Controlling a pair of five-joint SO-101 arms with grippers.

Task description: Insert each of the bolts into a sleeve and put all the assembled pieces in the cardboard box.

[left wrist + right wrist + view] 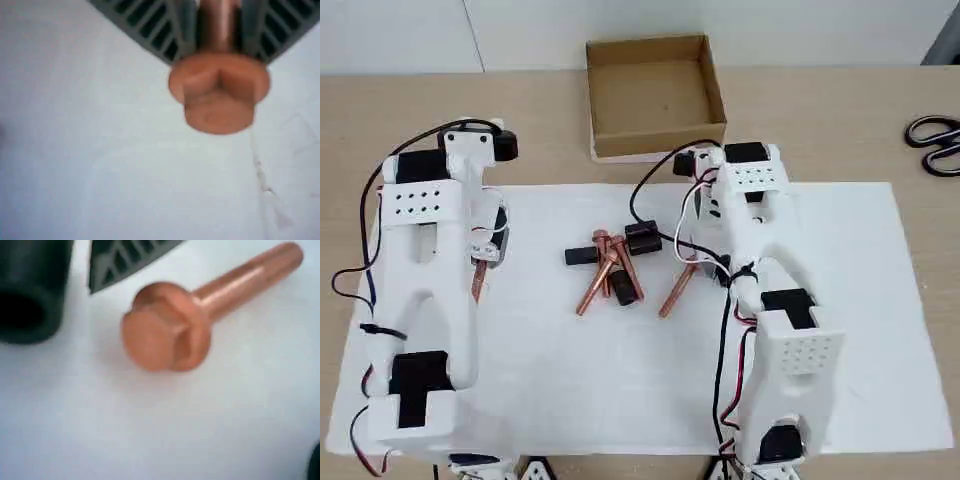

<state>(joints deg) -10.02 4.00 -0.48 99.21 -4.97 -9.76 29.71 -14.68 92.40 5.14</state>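
**Left gripper clamps a bolt; the other parts lie loose on the sheet**

Your left gripper (218, 25) is closed on the shaft of the held bolt (218, 92). Its flanged copper head sticks out past the tips, over the white sheet (125, 175). In the high view you see that gripper at the left side of the sheet, with the held bolt slanting out below it, well apart from the other parts.

Your right gripper (705, 262) sits low over the sheet to the right of the middle. You cannot tell from these views how far open it is, but it has hold of nothing. The second bolt (162, 335) lies flat on the sheet just beside it. A black sleeve (30, 290) lies near that bolt's head without touching it.

Between the two arms lie the crossed bolts (610, 270). There seem to be three, though the overlap makes the count unsure. About four sleeves (643, 238) lie against or close beside them.

The cardboard box (715, 85) stands open-topped on the table (840, 120), just past the far edge of the sheet. Scissors (935, 140) lie at the table's right edge.
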